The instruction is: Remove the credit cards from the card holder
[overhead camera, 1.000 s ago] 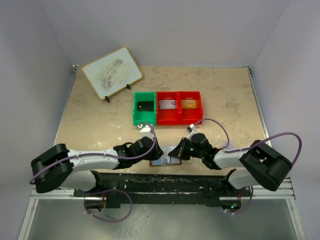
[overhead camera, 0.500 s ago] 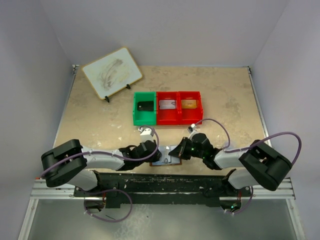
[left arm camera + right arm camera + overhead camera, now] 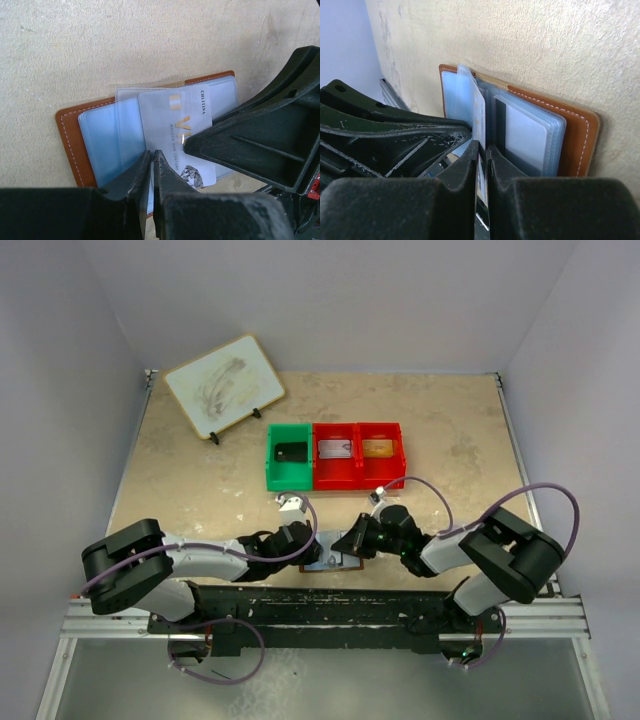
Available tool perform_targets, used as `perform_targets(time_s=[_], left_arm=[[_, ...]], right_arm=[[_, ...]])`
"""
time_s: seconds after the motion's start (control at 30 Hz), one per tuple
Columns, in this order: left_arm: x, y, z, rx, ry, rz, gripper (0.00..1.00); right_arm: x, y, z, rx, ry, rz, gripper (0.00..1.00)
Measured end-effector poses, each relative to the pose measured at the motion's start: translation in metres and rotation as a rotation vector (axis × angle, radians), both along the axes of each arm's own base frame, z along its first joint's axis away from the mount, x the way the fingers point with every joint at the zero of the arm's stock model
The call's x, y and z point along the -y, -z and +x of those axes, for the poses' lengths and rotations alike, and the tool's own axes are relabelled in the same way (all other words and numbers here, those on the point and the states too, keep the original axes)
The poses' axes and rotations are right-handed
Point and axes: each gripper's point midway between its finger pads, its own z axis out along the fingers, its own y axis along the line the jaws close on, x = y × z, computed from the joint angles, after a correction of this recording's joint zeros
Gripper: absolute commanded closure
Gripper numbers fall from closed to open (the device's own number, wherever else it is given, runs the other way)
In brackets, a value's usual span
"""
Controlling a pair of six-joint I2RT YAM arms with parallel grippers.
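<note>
Left pincer (image 3: 152,156) has closed over card holder's (image 3: 67,135) middle; right pincer (image 3: 482,146) nips its sleeve (image 3: 470,102).

Seen from above: part of the flat brown leather card holder (image 3: 333,565) lies under the left gripper (image 3: 319,558) and right gripper (image 3: 347,546).
White plastic card (image 3: 172,125): lettering cut short by the right gripper's black body; near corner lost behind the left fingers (image 3: 132,180).
Right wrist view: a pale leaf (image 3: 470,105) drops between the fingers (image 3: 462,167); card or sleeve, unclear.
Green plastic bin (image 3: 272,455), red plastic bins (image 3: 340,482): contents too small to identify.
</note>
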Motion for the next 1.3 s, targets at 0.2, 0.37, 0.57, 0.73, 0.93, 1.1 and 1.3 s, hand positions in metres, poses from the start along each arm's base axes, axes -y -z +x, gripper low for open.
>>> perform_targets(time_s=[0.2, 0.37, 0.57, 0.73, 0.93, 1.1, 1.3], left_arm=[[-0.002, -0.001, 0.0, -0.001, -0.002, 0.006, 0.96], [-0.003, 0.0, -0.001, -0.003, -0.002, 0.011, 0.96], [-0.005, 0.0, -0.001, -0.002, -0.005, 0.015, 0.96], [-0.01, -0.001, -0.001, 0.003, -0.016, 0.033, 0.95], [-0.027, -0.002, -0.001, 0.008, -0.046, 0.094, 0.95], [-0.047, -0.006, -0.004, 0.014, -0.07, 0.149, 0.84], [-0.06, -0.03, -0.003, 0.06, -0.094, 0.119, 0.67]], right_arm=[[-0.008, -0.003, 0.002, 0.002, -0.01, 0.049, 1.0], [-0.005, -0.001, -0.003, -0.011, -0.005, 0.058, 1.0], [0.0, -0.006, -0.005, -0.005, -0.002, 0.037, 1.0], [0.006, -0.005, -0.006, -0.002, 0.01, 0.005, 1.0], [0.014, -0.013, -0.004, 0.037, 0.026, -0.025, 1.0], [0.023, -0.045, 0.006, 0.187, 0.046, -0.036, 1.0], [0.035, -0.097, 0.023, 0.466, 0.074, -0.043, 1.0]])
